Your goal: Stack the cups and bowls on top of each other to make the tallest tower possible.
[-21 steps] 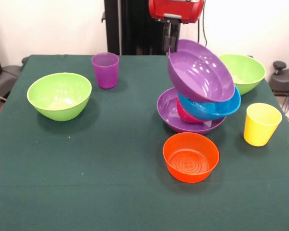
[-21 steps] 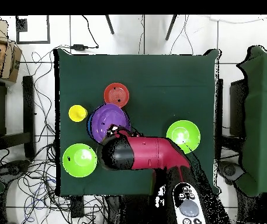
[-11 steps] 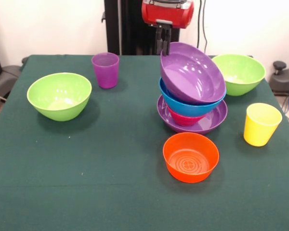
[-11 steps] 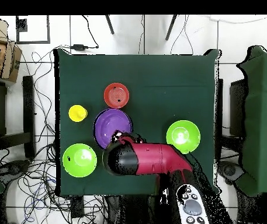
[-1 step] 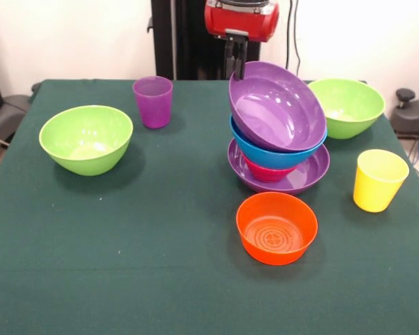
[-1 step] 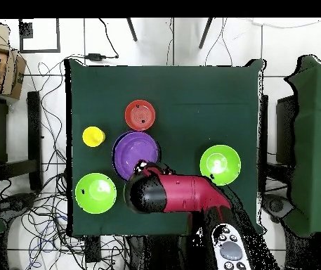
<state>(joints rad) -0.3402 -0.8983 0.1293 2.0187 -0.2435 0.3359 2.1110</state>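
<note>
The tower stands right of centre: a wide purple bowl (image 5: 315, 169) as base, a red-pink bowl (image 5: 265, 173) in it, then a large blue bowl (image 5: 269, 151). On top leans a second purple bowl (image 5: 276, 112), tilted with its inside facing the camera. My gripper (image 5: 236, 66) comes down from above and is shut on that bowl's raised far rim. From overhead the top purple bowl (image 6: 133, 149) shows beside my arm (image 6: 180, 195). An orange bowl (image 5: 276, 228) sits just in front of the tower. The yellow cup (image 5: 379, 180) stands at the right, the purple cup (image 5: 153, 102) at the back left.
One lime green bowl (image 5: 86, 139) sits at the left, another (image 5: 348, 106) behind the tower at the right. The green table (image 5: 160, 272) ends close behind my gripper. Overhead, the orange bowl (image 6: 140, 115), yellow cup (image 6: 93, 136) and both green bowls (image 6: 95, 193) (image 6: 220, 164) show.
The tilted purple bowl came down and left with my gripper. The blue bowl, pushed askew a second ago, slid back square over the base. Little has moved in the last half second.
</note>
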